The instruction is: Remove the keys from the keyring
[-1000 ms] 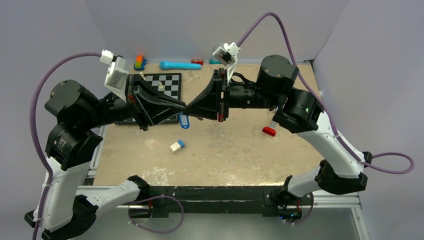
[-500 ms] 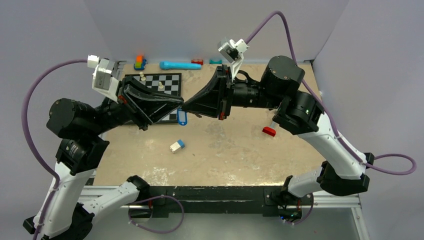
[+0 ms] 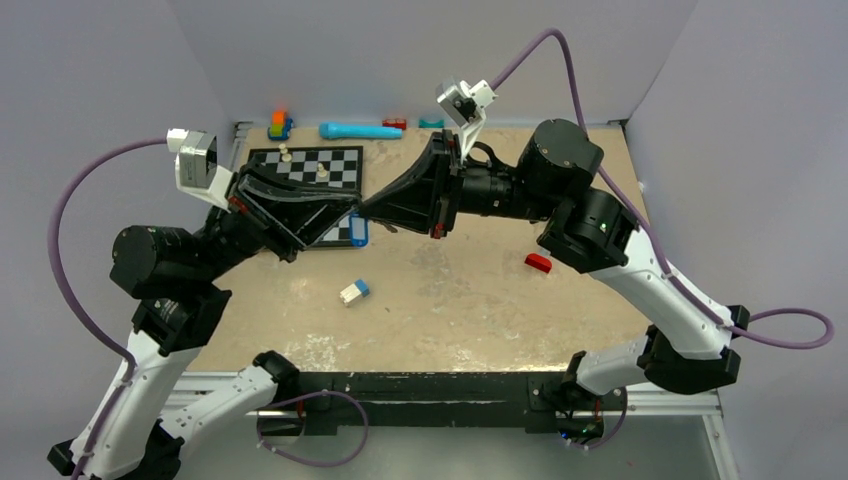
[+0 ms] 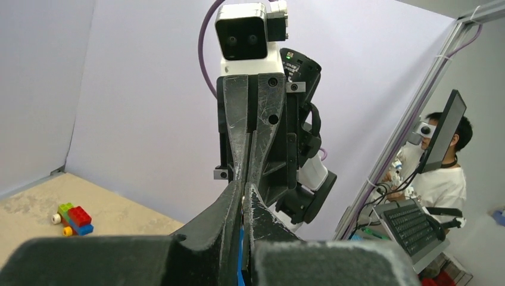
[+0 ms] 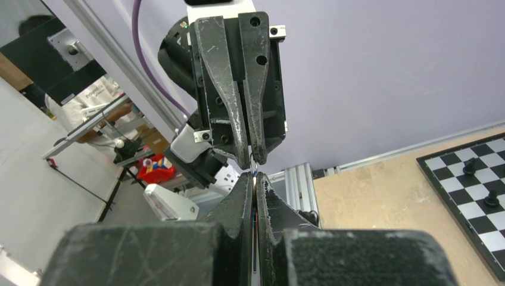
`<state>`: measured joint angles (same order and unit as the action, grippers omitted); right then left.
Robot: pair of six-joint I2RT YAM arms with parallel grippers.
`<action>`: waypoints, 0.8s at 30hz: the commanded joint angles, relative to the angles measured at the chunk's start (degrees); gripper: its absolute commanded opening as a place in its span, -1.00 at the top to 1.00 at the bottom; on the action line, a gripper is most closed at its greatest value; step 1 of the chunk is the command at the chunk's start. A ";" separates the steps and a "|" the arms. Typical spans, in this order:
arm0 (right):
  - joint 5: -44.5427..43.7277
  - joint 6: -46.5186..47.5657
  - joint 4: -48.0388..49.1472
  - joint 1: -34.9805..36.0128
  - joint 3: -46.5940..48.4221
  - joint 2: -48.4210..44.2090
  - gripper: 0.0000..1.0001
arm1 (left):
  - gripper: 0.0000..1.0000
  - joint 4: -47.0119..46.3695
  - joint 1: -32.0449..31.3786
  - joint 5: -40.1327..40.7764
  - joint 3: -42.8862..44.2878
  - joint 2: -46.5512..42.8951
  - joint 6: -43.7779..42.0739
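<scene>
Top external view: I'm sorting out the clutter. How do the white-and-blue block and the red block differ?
The white-and-blue block is two-toned, white at one end, blue at the other; the red block is plain red. The white-and-blue block lies left of the middle of the table; the red block lies further right, close beside the right arm. Both are small and lie loose on the table.

no readable text, labels or numbers
</scene>
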<state>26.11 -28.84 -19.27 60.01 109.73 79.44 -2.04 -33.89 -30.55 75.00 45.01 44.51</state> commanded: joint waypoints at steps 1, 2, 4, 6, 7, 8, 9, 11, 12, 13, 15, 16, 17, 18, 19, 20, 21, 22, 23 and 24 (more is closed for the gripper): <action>-1.66 -2.01 9.76 0.49 -1.32 -2.69 1.00 | 0.82 -7.76 -0.01 4.30 -3.08 -0.86 4.14; -1.75 -2.27 10.71 0.54 -1.83 -2.76 1.00 | 0.81 -8.51 0.04 4.87 -3.51 -1.03 4.79; -2.04 -2.65 11.91 0.68 -2.55 -2.88 1.00 | 0.78 -9.20 -0.02 5.65 -3.72 -1.14 5.06; -2.16 -2.94 12.99 0.75 -3.08 -2.84 1.00 | 0.72 -9.57 -0.01 6.13 -3.72 -1.16 5.15; -2.31 -2.97 13.29 0.88 -3.15 -2.80 1.00 | 0.70 -9.68 -0.03 6.34 -3.72 -1.27 5.16; -2.49 -3.10 13.53 0.95 -3.25 -2.80 1.00 | 0.68 -9.83 -0.04 6.51 -3.79 -1.34 5.22; -2.55 -3.21 13.98 1.01 -3.43 -2.80 1.00 | 0.67 -9.87 -0.04 6.62 -3.81 -1.41 5.29; -2.68 -3.58 15.05 1.01 -3.72 -2.71 1.00 | 0.65 -10.06 -0.04 6.90 -4.12 -1.58 5.39; -2.60 -3.73 15.36 1.08 -3.62 -2.59 1.00 | 0.63 -10.42 -0.04 6.44 -4.19 -1.53 5.45; -2.56 -3.76 15.34 1.15 -3.43 -2.46 1.00 | 0.60 -10.55 -0.01 5.39 -4.01 -1.39 5.27; -2.51 -3.60 14.91 1.26 -3.21 -2.44 1.00 | 0.43 -8.32 -0.04 3.75 -2.86 -1.31 3.76; -2.59 -3.43 14.50 1.25 -3.33 -2.65 1.00 | 0.31 -6.25 -0.04 3.40 -2.06 -1.45 2.59; -2.76 -3.27 14.04 1.32 -3.63 -2.84 1.00 | 0.21 -3.95 -0.03 3.25 -0.94 -1.69 1.12; -2.93 -3.08 13.55 1.29 -4.02 -3.19 1.00 | 0.11 -1.33 -0.04 3.29 0.29 -1.95 -0.27; -3.11 -2.88 12.89 1.32 -4.30 -3.58 1.00 | -0.02 1.40 0.01 3.19 1.49 -2.13 -1.77; -3.27 -2.58 12.02 1.28 -4.63 -3.90 1.00 | -0.12 4.76 -0.03 2.70 2.77 -2.20 -3.12; -3.49 -2.21 11.04 1.30 -4.89 -4.32 1.00 | -0.20 7.71 -0.04 2.00 4.22 -2.09 -4.56; -3.87 -1.82 9.91 1.28 -4.98 -4.72 1.00 | -0.24 10.53 -0.04 1.62 6.51 -1.84 -6.24; -4.13 -1.45 8.82 1.33 -5.03 -5.19 1.00 | -0.27 13.24 -0.04 1.03 8.27 -1.47 -7.90; -4.40 -1.02 7.67 1.29 -4.97 -5.67 1.00 | -0.27 15.88 -0.01 0.40 9.94 -0.98 -9.90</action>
<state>23.42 -31.66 -9.37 60.88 104.75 76.62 2.94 -33.89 -27.20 77.71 43.68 42.85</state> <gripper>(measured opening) 0.018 0.623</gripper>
